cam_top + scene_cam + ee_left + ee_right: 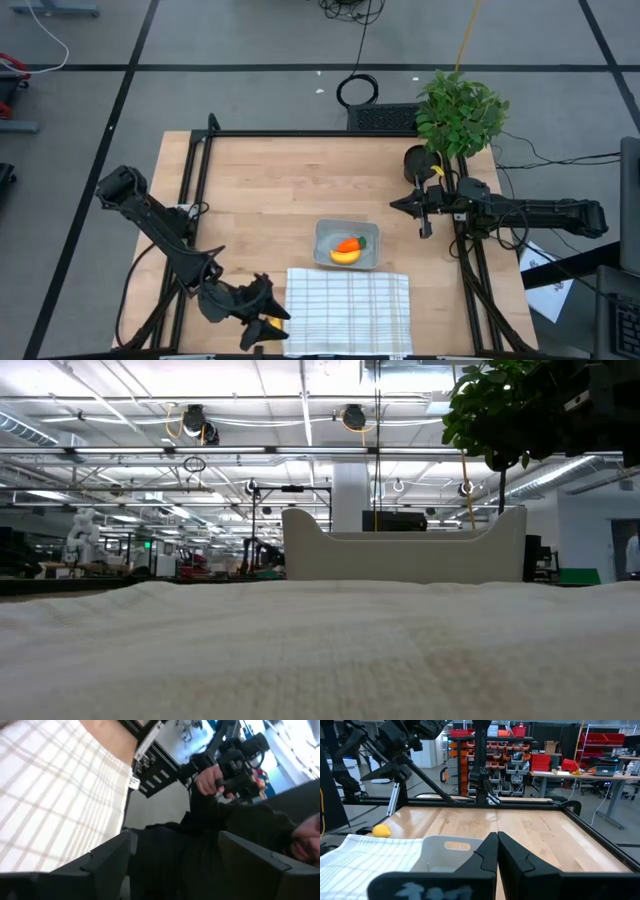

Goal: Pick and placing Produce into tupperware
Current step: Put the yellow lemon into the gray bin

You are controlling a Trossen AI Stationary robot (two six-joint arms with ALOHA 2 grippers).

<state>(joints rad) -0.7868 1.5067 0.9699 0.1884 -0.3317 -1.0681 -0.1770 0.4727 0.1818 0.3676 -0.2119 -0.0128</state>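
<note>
The grey tupperware (325, 232) stands at the table's middle, just beyond a white checked cloth (350, 310). An orange carrot (349, 244) and a yellow banana (344, 257) lie inside it. A small yellow lemon-like piece (381, 830) lies on the bare wood by the cloth's left edge, near the front. My left gripper (272, 308) hovers over that piece (273, 324), open, with nothing between its fingers (117, 851). My right gripper (395, 205) waits shut at the right, above the table and clear of the tupperware (445, 845).
A leafy potted plant (460, 110) stands at the far right corner beside my right arm. A black frame rail (300, 133) edges the table. A person's hand (210, 780) holds a dark device beyond the near edge. Bare wood lies to the far left.
</note>
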